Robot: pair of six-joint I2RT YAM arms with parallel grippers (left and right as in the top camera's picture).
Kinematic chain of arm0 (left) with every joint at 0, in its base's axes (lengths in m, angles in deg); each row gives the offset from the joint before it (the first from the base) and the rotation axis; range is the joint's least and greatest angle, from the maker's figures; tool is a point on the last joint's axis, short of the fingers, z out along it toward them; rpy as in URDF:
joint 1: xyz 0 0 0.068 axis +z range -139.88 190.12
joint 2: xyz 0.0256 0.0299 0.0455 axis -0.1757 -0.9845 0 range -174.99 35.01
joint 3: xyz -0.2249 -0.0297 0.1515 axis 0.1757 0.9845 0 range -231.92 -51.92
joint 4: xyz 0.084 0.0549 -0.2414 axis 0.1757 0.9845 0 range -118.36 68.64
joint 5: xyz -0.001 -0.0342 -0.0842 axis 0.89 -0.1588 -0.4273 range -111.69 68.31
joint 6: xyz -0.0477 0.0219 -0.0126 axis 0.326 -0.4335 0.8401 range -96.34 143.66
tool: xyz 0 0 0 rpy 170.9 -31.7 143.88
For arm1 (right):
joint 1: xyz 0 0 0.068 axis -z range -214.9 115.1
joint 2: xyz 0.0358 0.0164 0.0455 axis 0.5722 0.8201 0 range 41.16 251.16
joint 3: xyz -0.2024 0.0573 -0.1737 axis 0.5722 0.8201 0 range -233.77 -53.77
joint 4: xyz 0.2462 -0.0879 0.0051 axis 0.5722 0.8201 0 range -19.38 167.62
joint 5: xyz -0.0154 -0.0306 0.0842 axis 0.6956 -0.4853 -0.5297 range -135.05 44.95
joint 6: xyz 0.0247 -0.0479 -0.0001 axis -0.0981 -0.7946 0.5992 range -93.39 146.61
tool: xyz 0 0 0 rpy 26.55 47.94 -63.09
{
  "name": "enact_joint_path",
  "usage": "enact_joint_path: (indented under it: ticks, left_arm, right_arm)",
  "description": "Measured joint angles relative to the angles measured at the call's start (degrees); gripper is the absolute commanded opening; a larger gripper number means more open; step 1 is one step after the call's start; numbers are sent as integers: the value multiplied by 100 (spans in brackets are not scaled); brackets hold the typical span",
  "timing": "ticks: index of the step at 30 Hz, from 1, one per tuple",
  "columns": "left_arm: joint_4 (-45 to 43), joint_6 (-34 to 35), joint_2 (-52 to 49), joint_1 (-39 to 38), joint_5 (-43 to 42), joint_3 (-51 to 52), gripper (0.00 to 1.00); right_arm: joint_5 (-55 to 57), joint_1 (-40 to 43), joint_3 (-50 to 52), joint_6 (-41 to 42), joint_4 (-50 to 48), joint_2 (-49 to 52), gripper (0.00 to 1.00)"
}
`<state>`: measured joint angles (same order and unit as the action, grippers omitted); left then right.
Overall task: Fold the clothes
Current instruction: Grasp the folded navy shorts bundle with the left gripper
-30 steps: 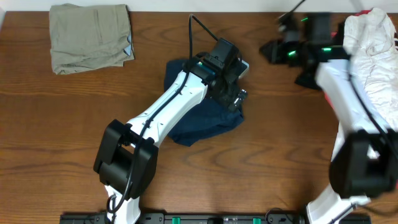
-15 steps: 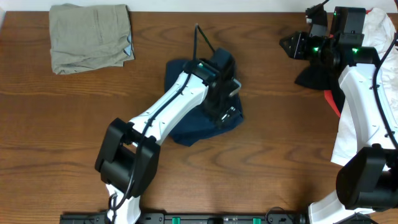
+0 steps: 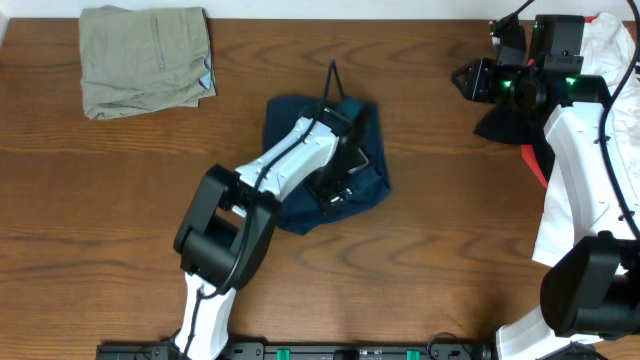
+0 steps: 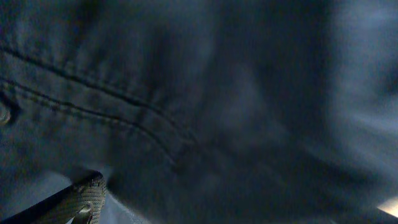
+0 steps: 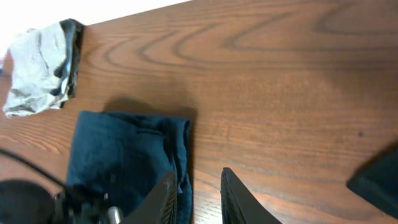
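Note:
The clothes, a pair of navy-blue shorts (image 3: pixel 285 115), lie folded in a compact bundle at the middle of the table. My left gripper (image 3: pixel 338 185) is pressed down on their right half, its jaws wide. The left wrist view is filled with the navy fabric (image 4: pixel 217 93) and its stitched seams, and only one finger pad (image 4: pixel 88 194) shows, at the lower left. My right gripper (image 3: pixel 465 80) hovers at the back right, well apart from the shorts (image 5: pixel 118 155). Its jaws (image 5: pixel 198 173) stand slightly apart with nothing between them.
A folded tan garment (image 3: pixel 145 60) lies at the back left corner, and also shows in the right wrist view (image 5: pixel 40 65). A heap of white (image 3: pixel 610 40), black (image 3: pixel 505 125) and red (image 3: pixel 530 160) garments sits at the right edge beside the right arm.
My left gripper has come down onto the shorts from above, shifting a little toward the front. The right arm swung and came to rest at the back right.

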<state>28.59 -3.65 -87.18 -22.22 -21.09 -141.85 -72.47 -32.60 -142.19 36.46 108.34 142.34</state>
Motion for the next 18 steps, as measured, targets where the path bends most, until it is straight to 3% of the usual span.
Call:
enact_joint_path:
  ticks: [5, 13, 18]
  left_arm:
    - [138, -44, -188, 332, 428, 0, 98]
    - [-531, -125, -179, 955, 1978, -37, 98]
    - [-616, -125, -212, 1036, 2433, -210, 98]
  right_arm:
    - [146, -9, 0, -2, 28, 0, 22]
    - [258, -9, 0, -2, 63, 0, 22]
    - [280, -9, 0, -2, 70, 0, 22]
